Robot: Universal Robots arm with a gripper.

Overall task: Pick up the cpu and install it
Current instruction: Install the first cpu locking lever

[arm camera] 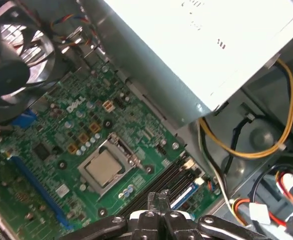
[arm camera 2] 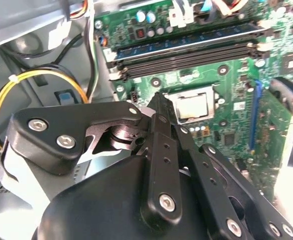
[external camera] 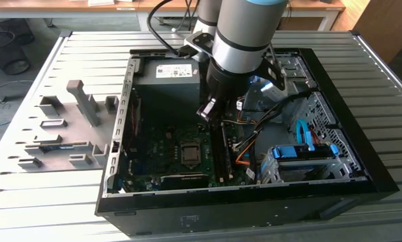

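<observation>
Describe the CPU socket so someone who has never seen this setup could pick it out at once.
Start at the open black computer case lying on the slatted metal table, and look at the green motherboard on its floor. Beside the long black memory slots sits the CPU socket. It is the board's one square metal frame, with a flat silver plate in its middle.

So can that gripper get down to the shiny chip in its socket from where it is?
Probably yes. The gripper hangs above the motherboard beside the cpu, and nothing lies over the socket; the memory slots sit alongside, not across it.
</observation>
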